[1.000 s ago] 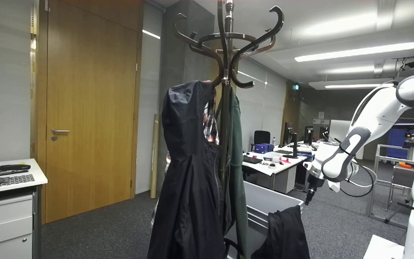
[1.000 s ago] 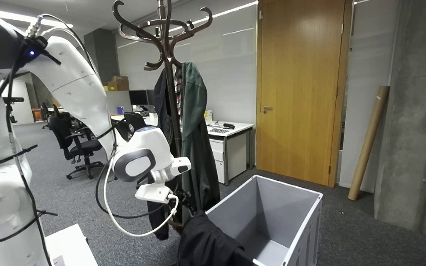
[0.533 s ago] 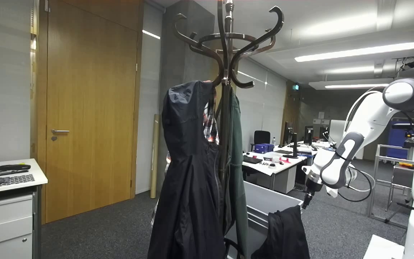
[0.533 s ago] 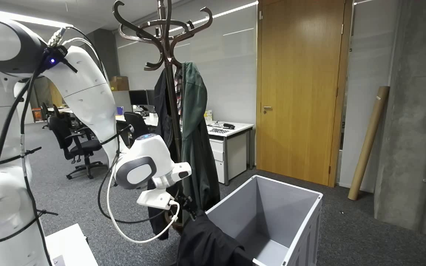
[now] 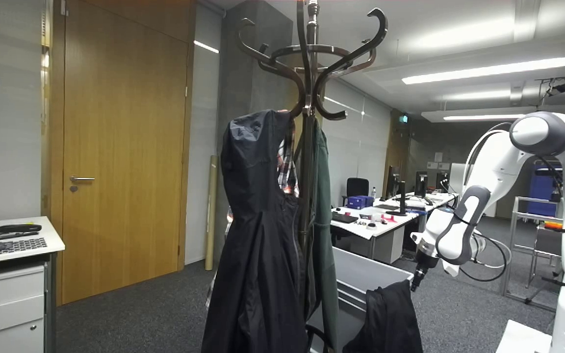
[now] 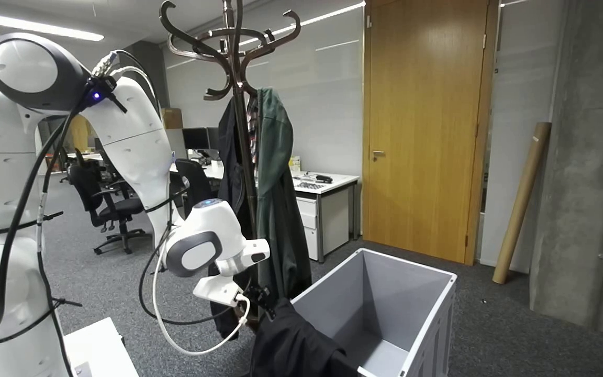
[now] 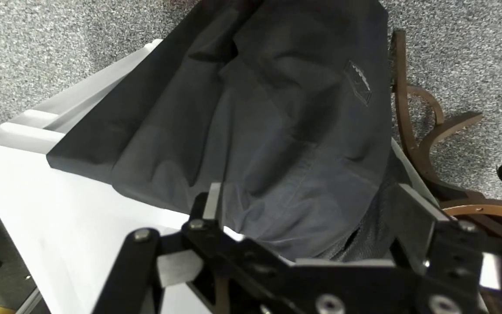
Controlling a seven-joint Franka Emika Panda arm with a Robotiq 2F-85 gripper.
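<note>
Your black two-finger gripper (image 7: pixel 310 192) is spread wide close to the limp black fabric garment (image 7: pixel 286 131), pinching nothing; contact cannot be confirmed. The garment lies draped over the rim of the grey rectangular plastic crate (image 6: pixel 406 293), which appears to bear its weight. Beside the crate, the dark-brown curved-wood coat stand (image 5: pixel 306 162) suspends the dark hooded jacket (image 5: pixel 258 245) and green cloth garment (image 6: pixel 275 141) by their tops.

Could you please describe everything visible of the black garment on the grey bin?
The black garment looks like smooth fabric, creased into loose folds, with a small outlined mark. It hangs limp, partly outside every view, over one edge of the grey bin. The open gripper is close to it; whether they touch is unclear.
</note>
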